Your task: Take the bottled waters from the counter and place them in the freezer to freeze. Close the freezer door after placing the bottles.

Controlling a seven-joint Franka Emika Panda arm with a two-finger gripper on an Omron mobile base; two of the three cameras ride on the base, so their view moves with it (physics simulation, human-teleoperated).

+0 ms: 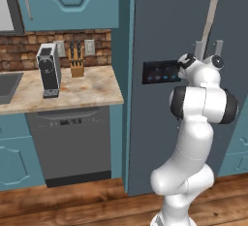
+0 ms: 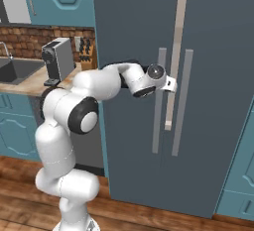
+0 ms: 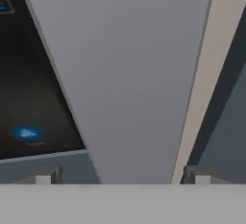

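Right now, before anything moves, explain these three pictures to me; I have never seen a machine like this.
This is a white robot arm in a computer-drawn kitchen. Two pictures come from cameras behind it, one on each side; the third looks out from its hand. Its pincer is open and holds nothing. It is up against the freezer door, around the left grey bar handle, next to the black control panel. The close-up shows that handle between the two fingertips. On the counter stand a coffee machine and a knife block. The door is closed.

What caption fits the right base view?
White arm's open claw at grey vertical bar handle of the closed slate-grey freezer door.
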